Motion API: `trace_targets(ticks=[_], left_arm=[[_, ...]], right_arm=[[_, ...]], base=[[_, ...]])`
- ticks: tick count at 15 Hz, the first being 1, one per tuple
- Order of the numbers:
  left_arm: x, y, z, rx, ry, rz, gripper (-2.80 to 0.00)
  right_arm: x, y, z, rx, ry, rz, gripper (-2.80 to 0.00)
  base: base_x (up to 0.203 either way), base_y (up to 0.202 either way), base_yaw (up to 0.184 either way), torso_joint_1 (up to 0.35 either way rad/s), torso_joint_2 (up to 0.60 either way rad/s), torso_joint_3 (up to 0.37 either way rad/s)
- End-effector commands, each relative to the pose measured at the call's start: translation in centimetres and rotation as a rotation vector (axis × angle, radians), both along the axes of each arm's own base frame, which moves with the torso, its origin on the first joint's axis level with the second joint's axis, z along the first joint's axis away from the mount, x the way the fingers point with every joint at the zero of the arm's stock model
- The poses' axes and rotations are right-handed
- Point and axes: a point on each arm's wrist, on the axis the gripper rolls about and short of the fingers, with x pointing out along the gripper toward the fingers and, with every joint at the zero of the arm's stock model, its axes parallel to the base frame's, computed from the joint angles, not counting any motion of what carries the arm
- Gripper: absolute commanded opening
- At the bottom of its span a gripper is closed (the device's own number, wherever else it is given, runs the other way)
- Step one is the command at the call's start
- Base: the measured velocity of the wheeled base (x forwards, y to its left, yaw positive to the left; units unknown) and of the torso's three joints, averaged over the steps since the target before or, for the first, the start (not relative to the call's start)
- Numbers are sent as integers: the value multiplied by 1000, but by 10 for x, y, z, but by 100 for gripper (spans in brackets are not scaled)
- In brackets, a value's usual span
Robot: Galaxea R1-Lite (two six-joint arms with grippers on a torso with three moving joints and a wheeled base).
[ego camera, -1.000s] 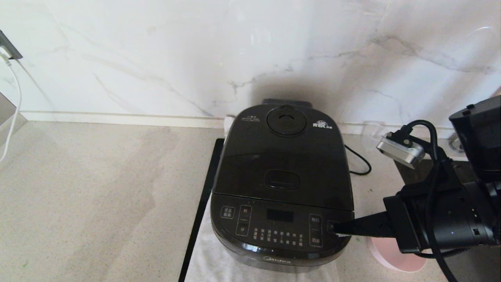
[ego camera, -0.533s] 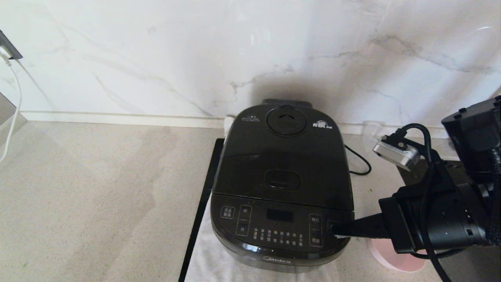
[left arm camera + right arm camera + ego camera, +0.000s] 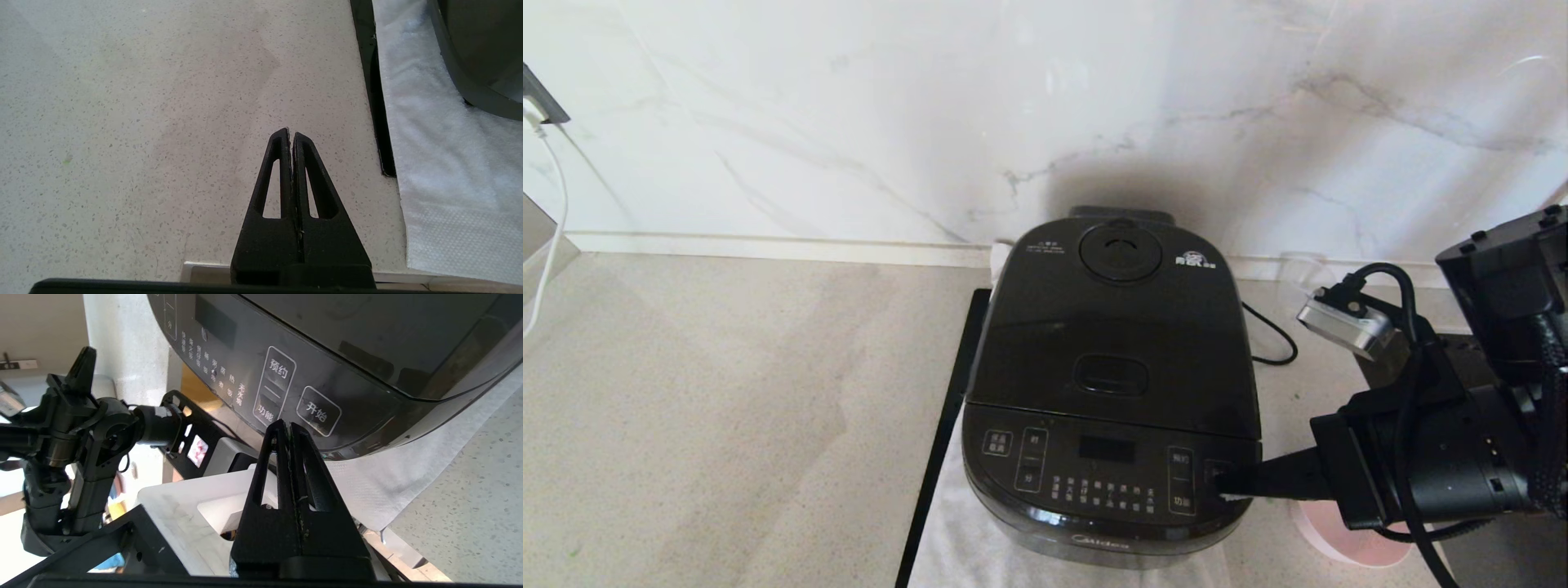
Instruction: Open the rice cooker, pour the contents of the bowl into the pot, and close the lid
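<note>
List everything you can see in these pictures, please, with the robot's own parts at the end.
rice cooker: one, glossy black, on the white towel, in the middle of the counter by the wall
lid: one, black, closed on the cooker
bowl: one, pale pink, on the counter right of the cooker, mostly hidden under the right arm
towel: one, white, under the cooker
power cord: one, black, behind the cooker on its right
counter: one, speckled beige
wall: white marble
right gripper: one, black, shut, tips at the right end of the cooker's button panel
left gripper: one, black, shut, over bare counter left of the towel
</note>
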Motion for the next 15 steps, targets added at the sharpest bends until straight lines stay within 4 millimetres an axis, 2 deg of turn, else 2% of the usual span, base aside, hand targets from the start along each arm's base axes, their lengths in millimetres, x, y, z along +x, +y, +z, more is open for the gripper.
trace_targets(ticks=[1, 15], left_arm=[[0, 0, 0, -1, -1, 0, -280], [0, 0, 0, -1, -1, 0, -280]], right_arm=[[2, 1, -2, -3, 14, 0, -280], [16, -1, -10, 13, 12, -29, -280]], base=[[0, 0, 0, 0, 0, 0], [0, 0, 0, 0, 0, 0]])
